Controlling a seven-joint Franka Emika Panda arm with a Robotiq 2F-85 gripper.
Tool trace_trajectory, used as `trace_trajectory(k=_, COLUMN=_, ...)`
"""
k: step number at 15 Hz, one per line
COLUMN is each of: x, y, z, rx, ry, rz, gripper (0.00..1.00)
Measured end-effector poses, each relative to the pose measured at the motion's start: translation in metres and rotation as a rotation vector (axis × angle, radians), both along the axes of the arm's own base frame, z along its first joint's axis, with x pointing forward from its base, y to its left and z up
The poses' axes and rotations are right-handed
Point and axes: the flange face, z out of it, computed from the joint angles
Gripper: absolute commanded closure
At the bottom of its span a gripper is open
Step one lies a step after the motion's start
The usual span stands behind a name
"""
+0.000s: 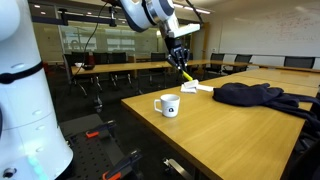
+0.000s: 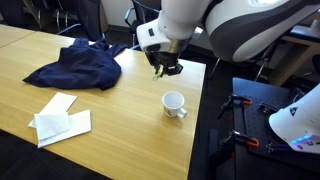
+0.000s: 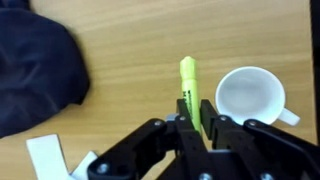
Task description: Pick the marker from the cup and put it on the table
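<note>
One broad wooden table [image 1: 230, 140] carries everything. A dark blue cloth [image 2: 80, 65] lies crumpled on it, well apart from the cup, with white papers [image 2: 62, 122] near the table's edge. The claw [image 1: 181, 60] hangs above the table between cloth and cup. Its fingers are closed tight on the yellow marker [image 3: 189, 85], as the wrist view shows plainly. The white cup [image 3: 250, 95] stands upright just beside the marker there, its inside bare. Only an exterior view shows the dark mark on the cup's [image 1: 169, 105] front. It also shows the marker [image 1: 187, 72] slanting down from the claw in the air, out of the cup and clear of the table.
</note>
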Motion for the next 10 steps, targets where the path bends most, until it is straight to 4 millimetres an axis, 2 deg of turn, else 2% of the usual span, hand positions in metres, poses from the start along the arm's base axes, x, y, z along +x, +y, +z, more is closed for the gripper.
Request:
trace_trajectory(k=2, x=0.024, y=-0.003, z=-0.016, rx=-0.074, ry=0.010, rz=0.036, gripper=0.95)
trace_trajectory(k=5, x=0.066, y=0.009, z=-0.050, rx=-0.091, ry=0.042, rz=0.080, gripper=0.95)
trace_trajectory(k=8, x=0.102, y=0.018, z=-0.094, rx=-0.132, ry=0.107, rz=0.086, gripper=0.95)
trace_trajectory(k=10, x=0.119, y=0.020, z=-0.127, rx=-0.186, ry=0.161, rz=0.086, gripper=0.95)
